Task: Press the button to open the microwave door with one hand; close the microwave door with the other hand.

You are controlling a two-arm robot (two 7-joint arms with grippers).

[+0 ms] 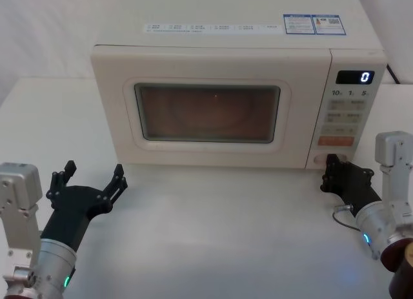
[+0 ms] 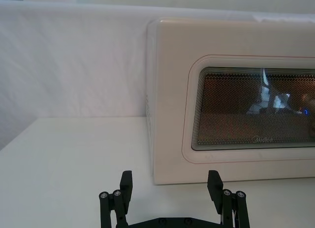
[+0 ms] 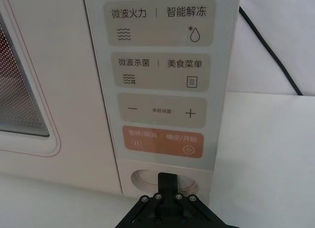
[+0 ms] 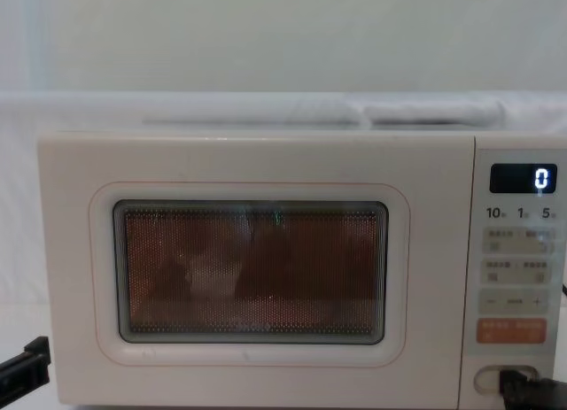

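Observation:
The microwave door (image 1: 206,105) is a cream panel with a dark window, and it sits flush with the casing. Low on the control panel is the button (image 3: 142,179), a wide cream oblong key. My right gripper (image 3: 167,179) is shut, its tip at the middle of the button (image 1: 318,160); whether it is pressing I cannot tell. In the chest view the right gripper (image 4: 530,392) covers the button's (image 4: 490,377) right half. My left gripper (image 1: 87,179) is open above the table, before the door's left corner (image 2: 170,139) and apart from it. Nothing is between the left fingers (image 2: 126,184).
The microwave (image 1: 232,34) stands on a white table (image 1: 213,234) against a white backdrop. An orange key pair (image 3: 162,142) lies just above the button, with pale labelled keys higher up. A black cable (image 3: 270,50) runs behind the oven on the right. The display (image 1: 355,77) reads 0.

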